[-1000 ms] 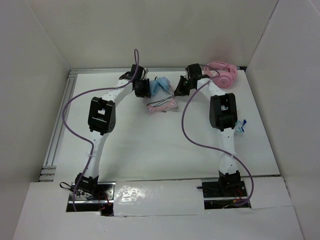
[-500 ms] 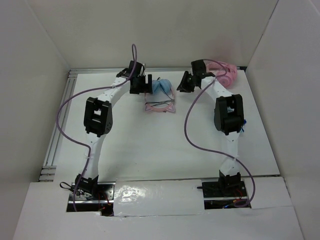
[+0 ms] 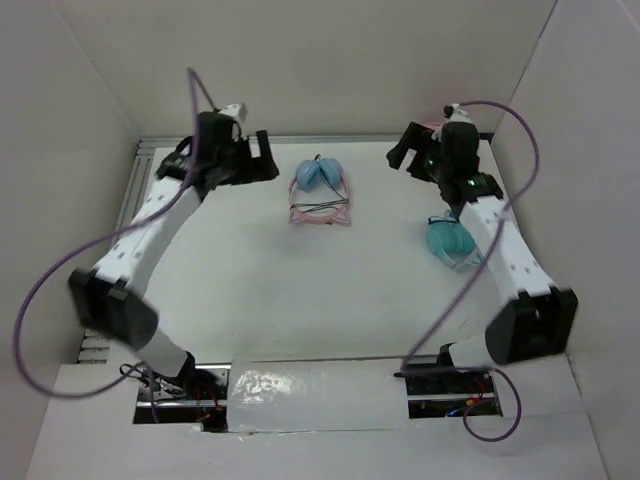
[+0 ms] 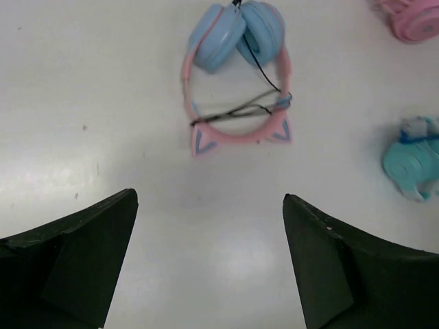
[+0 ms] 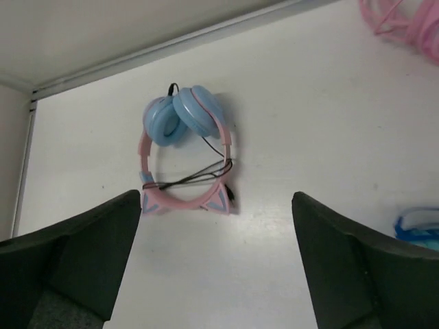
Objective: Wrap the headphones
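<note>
Find left gripper [image 4: 209, 205] above the tabletop [image 3: 300, 290], jaws spread wide, nothing between them. Find right gripper [image 5: 216, 205] likewise apart and empty. Locate the headphones [image 3: 320, 177] flat on the tabletop between the two grippers, touched by neither; blue ear cups together at the far end, black cable [image 4: 240, 112] across the pink cat-ear band. Note pink headphones [image 4: 411, 17] and teal headphones [image 3: 450, 243] well apart to the right.

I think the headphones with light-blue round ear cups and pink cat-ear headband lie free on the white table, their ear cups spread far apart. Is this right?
Not quite. The headphones do lie free on the white table, but their ear cups are folded together, touching each other, not spread apart. The left wrist view shows this.
</note>
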Motion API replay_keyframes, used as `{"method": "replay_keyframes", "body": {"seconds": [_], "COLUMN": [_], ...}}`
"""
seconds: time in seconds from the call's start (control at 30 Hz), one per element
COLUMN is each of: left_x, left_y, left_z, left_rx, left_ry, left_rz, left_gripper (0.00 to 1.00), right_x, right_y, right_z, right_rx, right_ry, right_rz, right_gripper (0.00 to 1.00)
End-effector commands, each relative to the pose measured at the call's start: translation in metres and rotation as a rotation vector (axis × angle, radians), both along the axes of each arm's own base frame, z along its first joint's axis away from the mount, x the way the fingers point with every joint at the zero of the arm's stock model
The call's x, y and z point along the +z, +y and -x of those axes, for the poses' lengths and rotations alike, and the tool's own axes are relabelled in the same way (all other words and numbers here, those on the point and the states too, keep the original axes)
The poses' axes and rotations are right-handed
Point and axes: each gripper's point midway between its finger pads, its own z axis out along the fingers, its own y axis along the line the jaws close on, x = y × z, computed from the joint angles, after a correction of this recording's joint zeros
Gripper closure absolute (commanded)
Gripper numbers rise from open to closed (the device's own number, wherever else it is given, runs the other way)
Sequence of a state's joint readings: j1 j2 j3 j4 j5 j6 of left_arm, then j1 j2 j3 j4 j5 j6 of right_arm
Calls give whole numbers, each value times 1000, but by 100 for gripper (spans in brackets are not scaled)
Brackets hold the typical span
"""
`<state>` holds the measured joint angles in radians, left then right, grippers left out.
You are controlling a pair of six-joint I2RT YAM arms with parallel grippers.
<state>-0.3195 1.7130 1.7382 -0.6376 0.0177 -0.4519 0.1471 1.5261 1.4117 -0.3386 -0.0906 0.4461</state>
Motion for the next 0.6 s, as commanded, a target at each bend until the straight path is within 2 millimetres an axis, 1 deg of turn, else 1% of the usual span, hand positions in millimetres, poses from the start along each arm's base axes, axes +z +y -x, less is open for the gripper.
{"method": "replay_keyframes", "body": {"seconds": [0.0,0.03,0.07,0.1,0.13,0.17,0.2,0.23,0.27,0.3,0.33,0.37,0.4,0.43,0.47,0.53,0.57], "left_x": [51,48,46,42,32,27,23,11,7,-5,-11,-18,-23,-29,-31,-30,-30], "left_y": [17,24,22,24,31,34,37,42,44,48,48,49,50,49,48,43,42], "left_z": [72,102,120,136,164,174,184,201,208,219,224,230,233,237,240,242,243], "left_rx": [71,62,55,58,66,97,108,113,128,137,155,162,167,182,174,148,143], "left_ry": [-105,-127,-118,-112,-108,-95,-102,-107,-103,-89,-68,-41,-28,-4,6,-2,0], "left_rz": [135,160,196,216,242,279,295,310,333,343,363,362,365,378,377,378,375], "left_gripper": [1,1,1,1,1,1,1,1,1,1,1,1,1,1,1,1,1], "right_x": [87,75,77,96,80,79,75,71,81,59,56,64,43,42,36,31,34], "right_y": [-34,-41,-46,-56,-59,-60,-62,-64,-65,-62,-62,-64,-64,-63,-62,-60,-61], "right_z": [52,65,77,99,111,122,142,153,174,180,189,207,210,218,228,237,244], "right_rx": [-113,-133,-154,-198,-215,-226,-235,-247,-242,-232,-234,-237,-243,-235,-226,-202,-203], "right_ry": [-297,-273,-276,-330,-289,-291,-307,-307,-367,-347,-361,-427,-403,-424,-448,-471,-502], "right_rz": [62,77,76,68,52,37,15,-11,-40,-48,-86,-121,-132,-153,-173,-184,-192], "right_gripper": [0,0,0,0,0,0,0,0,0,0,0,0,0,0,0,0,0]}}
